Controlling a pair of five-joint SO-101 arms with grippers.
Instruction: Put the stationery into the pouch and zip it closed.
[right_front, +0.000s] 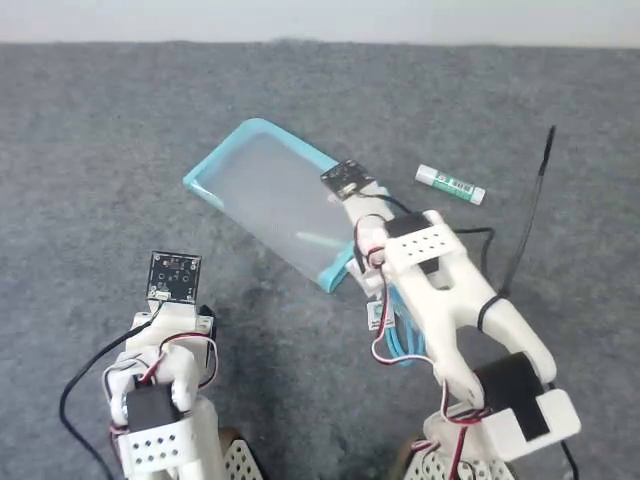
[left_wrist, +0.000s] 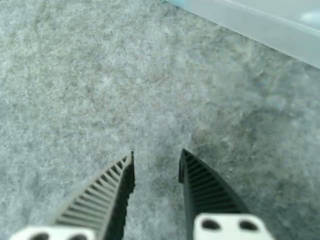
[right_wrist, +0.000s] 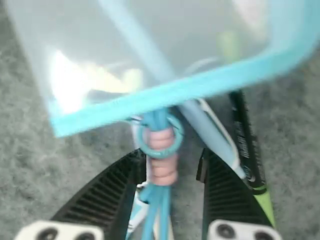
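The translucent pouch (right_front: 265, 195) with teal edging lies slanted on the grey carpet. Pale items show faintly inside it (right_wrist: 100, 80). My right arm (right_front: 425, 255) hangs over the pouch's near right corner. My right gripper (right_wrist: 172, 155) is open at the teal edge (right_wrist: 200, 85), and the zipper pull (right_wrist: 161, 142), a ring with pink beads on a blue cord, lies between its fingers. A black-and-green pen (right_wrist: 248, 155) and a light blue pen (right_wrist: 212, 132) lie beside one finger. Outside the pouch, to its right, lies a white glue stick (right_front: 450, 185). My left gripper (left_wrist: 156, 157) is open over bare carpet.
My left arm (right_front: 165, 340) stands at the near left, short of the pouch, whose edge (left_wrist: 260, 25) shows far off in the left wrist view. A thin black cable (right_front: 530, 210) rises at the right. Carpet stretches open to the left and behind the pouch.
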